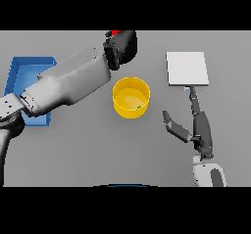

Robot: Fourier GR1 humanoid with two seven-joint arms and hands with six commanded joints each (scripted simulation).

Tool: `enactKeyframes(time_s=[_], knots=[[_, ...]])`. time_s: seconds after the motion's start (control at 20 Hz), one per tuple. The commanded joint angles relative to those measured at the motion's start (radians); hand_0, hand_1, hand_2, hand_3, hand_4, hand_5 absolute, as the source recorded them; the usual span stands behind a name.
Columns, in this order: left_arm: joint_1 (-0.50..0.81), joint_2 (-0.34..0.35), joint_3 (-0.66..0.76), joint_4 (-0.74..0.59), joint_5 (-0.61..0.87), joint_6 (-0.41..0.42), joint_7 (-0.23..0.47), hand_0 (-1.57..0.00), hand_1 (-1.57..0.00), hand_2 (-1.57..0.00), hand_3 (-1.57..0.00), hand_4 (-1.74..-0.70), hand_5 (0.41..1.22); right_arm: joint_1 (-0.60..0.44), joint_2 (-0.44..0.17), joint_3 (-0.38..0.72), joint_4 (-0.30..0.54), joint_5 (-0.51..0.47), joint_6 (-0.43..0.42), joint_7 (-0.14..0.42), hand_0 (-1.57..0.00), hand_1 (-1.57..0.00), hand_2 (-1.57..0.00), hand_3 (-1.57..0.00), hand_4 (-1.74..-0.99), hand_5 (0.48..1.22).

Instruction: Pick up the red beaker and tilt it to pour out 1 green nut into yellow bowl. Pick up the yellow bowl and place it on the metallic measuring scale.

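Sitting upright, yellow bowl point(131, 98) holds one green nut point(139, 106).

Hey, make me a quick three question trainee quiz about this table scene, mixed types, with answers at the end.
1. True or false: the yellow bowl sits on the scale.
2. What lies inside the bowl? A) a green nut B) a red cap C) nothing
3. Which hand is at the red beaker?

Key: 1. False; the bowl stands on the table, left of the scale. 2. A. 3. The left hand, curled at the beaker; the right hand is open near the scale.
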Motion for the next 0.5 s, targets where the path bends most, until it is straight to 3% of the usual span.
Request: enactKeyframes(time_s=[0.0, 0.05, 0.15, 0.3, 0.45], knots=[[-0.024, 0.005, 0.014, 0.017, 0.007, 0.015, 0.006, -1.57, -1.57, -1.57, -1.49, -1.73, 1.221, 0.006, 0.003, 0.007, -0.001, 0.006, 0.000, -0.010, 0.00, 0.00, 0.00, 0.00, -1.203, 0.592], [-0.056, 0.020, 0.035, 0.030, 0.020, 0.019, 0.006, -1.57, -1.57, -1.40, -1.51, -1.68, 1.221, -0.008, -0.001, -0.002, 0.003, 0.002, -0.002, -0.001, 0.00, 0.00, 0.00, 0.00, -1.201, 0.592], [-0.110, 0.057, 0.084, 0.062, 0.061, 0.039, -0.006, -1.57, -1.57, -1.46, -1.04, -1.70, 1.221, -0.003, 0.002, 0.001, 0.008, -0.007, 0.003, -0.017, 0.00, 0.00, 0.00, 0.00, -1.186, 0.596], [-0.182, 0.088, 0.168, 0.140, 0.133, 0.041, 0.017, -1.57, -1.57, -1.51, -1.30, -1.71, 1.221, -0.009, -0.006, -0.015, 0.009, -0.048, 0.029, -0.020, 0.00, 0.00, 0.00, 0.00, -1.182, 0.593], [-0.204, 0.123, 0.311, 0.267, 0.265, 0.054, 0.081, -1.57, -1.57, -1.54, -1.38, -1.72, 1.221, -0.016, 0.006, -0.012, 0.018, -0.057, 0.031, -0.022, 0.00, 0.00, 0.00, 0.00, -1.200, 0.596]])
